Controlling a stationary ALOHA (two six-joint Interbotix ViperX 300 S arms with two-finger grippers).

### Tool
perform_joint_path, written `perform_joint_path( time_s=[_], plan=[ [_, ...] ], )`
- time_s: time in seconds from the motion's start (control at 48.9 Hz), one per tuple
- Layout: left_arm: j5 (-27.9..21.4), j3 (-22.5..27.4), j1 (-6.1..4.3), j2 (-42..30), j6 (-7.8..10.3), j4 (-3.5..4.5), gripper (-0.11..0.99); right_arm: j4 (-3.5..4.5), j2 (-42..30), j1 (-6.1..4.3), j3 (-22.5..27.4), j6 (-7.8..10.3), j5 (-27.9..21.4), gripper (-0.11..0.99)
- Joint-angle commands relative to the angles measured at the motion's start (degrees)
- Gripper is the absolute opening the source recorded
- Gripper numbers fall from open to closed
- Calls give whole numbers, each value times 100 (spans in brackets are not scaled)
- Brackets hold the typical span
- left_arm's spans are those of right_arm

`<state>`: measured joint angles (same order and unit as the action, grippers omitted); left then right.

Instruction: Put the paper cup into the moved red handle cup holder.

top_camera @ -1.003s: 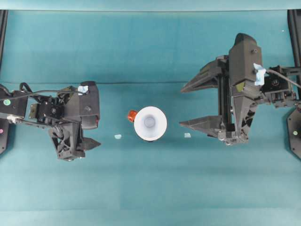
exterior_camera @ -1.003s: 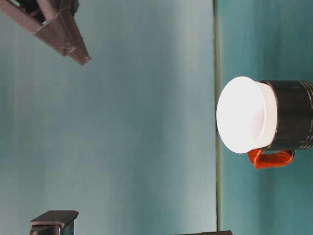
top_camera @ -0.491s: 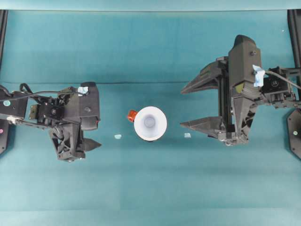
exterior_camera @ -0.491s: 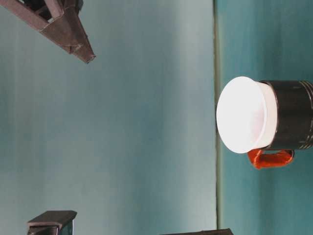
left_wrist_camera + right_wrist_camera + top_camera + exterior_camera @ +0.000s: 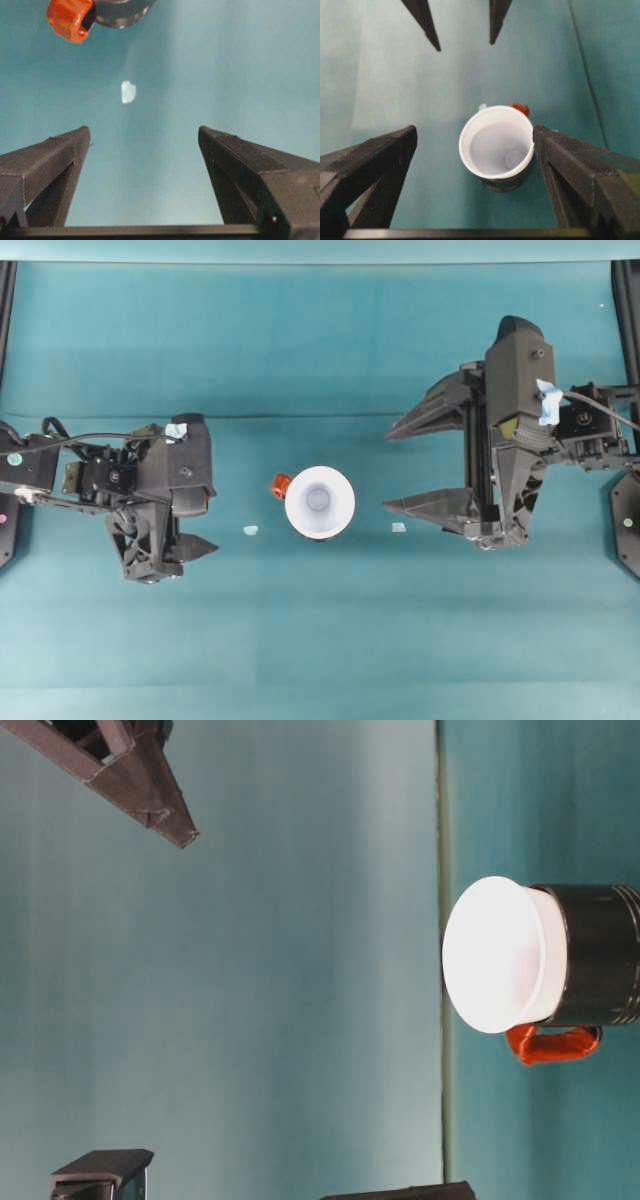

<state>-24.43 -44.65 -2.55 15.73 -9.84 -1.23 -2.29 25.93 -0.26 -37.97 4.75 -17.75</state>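
The white paper cup (image 5: 319,502) stands upright inside the black red handle cup holder (image 5: 600,955). Its rim flares above the holder's top. The red handle (image 5: 281,485) sticks out toward the left arm. My left gripper (image 5: 210,523) is open, to the left of the holder and well apart from it. In the left wrist view the handle (image 5: 70,17) lies ahead of the open left gripper (image 5: 144,137). My right gripper (image 5: 386,468) is open and empty, to the right of the cup. From the right wrist I look down into the cup (image 5: 496,142) between the spread fingers (image 5: 380,150).
Two small pale scraps lie on the teal cloth, one (image 5: 250,530) left of the holder and one (image 5: 398,527) right of it. Black frame posts (image 5: 625,300) stand at the table's side edges. A fold line (image 5: 300,417) crosses the cloth behind the holder.
The right gripper's finger has drifted slightly in the table-level view. The left gripper has shifted a little. Cup and holder have not moved.
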Motion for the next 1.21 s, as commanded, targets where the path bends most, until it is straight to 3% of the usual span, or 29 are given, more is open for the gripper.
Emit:
perform_joint_path(
  time_s=[0.0, 1.187],
  plan=[
    [44, 35, -18, 18, -9, -26, 96, 9, 44, 18, 53, 26, 18, 87],
    [44, -26, -18, 26, -9, -26, 96, 9, -44, 18, 44, 35, 18, 87]
  ],
)
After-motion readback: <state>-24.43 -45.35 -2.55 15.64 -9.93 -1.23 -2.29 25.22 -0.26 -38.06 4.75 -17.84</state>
